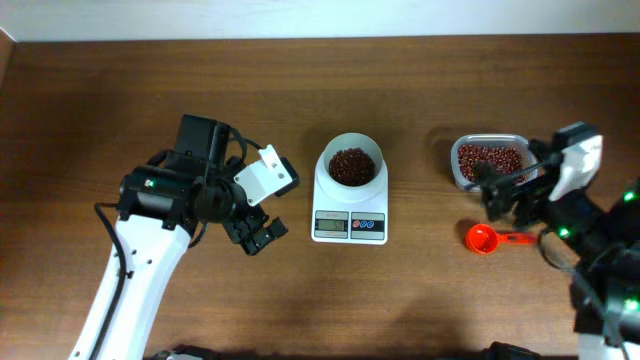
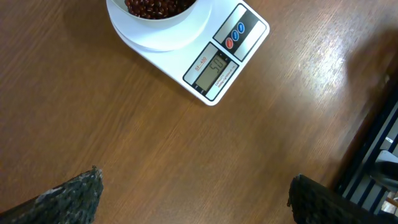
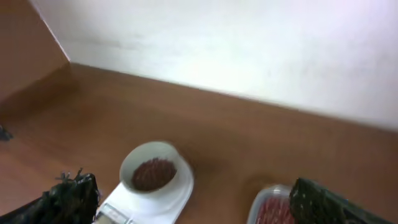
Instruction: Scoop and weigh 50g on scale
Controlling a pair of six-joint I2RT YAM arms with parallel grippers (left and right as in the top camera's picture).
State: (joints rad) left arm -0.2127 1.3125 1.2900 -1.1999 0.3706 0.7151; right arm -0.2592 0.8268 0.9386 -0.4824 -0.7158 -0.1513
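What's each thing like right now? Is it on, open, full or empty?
scale, switched on, digits showing
bowl, sitting on the scale, beans inside
tub, open top, more beans inside
scoop, empty, lying on the table
left claw, open, holding nothing
right claw, open, holding nothing

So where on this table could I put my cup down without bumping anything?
The bare wood of the table behind the scale, along the far edge, is widest. The strip in front of the scale is free too. Avoid the right: tub, red scoop and right claw sit close together.
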